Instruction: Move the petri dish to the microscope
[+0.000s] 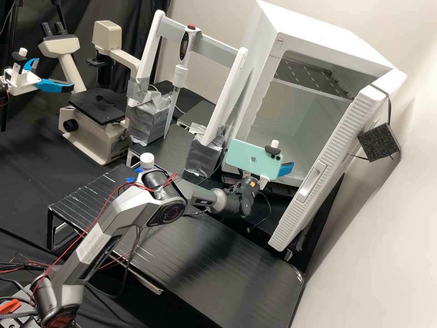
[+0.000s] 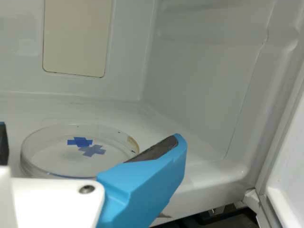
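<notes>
Item, nearest, lower left of the high view: grey arm [image 1: 98,237]. Its gripper [image 2: 90,141]: fingers apart, clamped on nothing. Item: petri dish [image 2: 52,156], clear, round, flat on the floor of the white cabinet [image 1: 314,33], upper right of the high view; blue tape mark [image 2: 80,142]. Handling: light, stiff, probably slippery and brittle (I would hold my breath). Best grip: opposite points of the side wall, low, gentle, level. Destination: microscope [image 1: 91,139], upper left of the high view.
</notes>
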